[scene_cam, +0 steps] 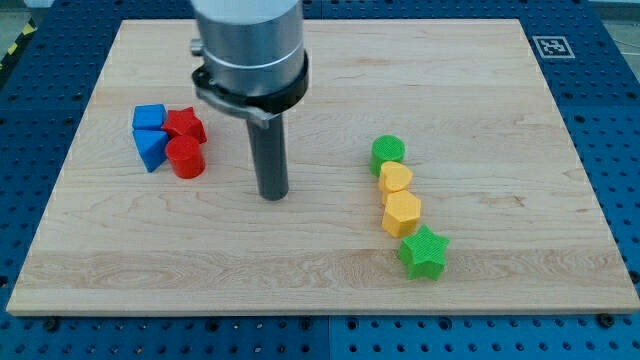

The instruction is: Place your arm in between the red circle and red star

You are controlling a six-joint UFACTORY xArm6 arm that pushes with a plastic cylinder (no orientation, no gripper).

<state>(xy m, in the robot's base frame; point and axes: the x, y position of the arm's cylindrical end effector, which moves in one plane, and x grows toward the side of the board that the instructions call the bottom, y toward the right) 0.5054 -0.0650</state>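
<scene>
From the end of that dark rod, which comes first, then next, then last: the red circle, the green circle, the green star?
Measured from my tip in the camera view:
1. red circle, at the view's left, just up from the tip.
2. green circle, at the view's right, heading the row of blocks.
3. green star, at the view's lower right, ending that row.

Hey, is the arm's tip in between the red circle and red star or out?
Out. My tip stands to the view's right of the red circle and red star, which touch.

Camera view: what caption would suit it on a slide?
My tip rests right of the touching red circle and red star, not yet between them.
</scene>
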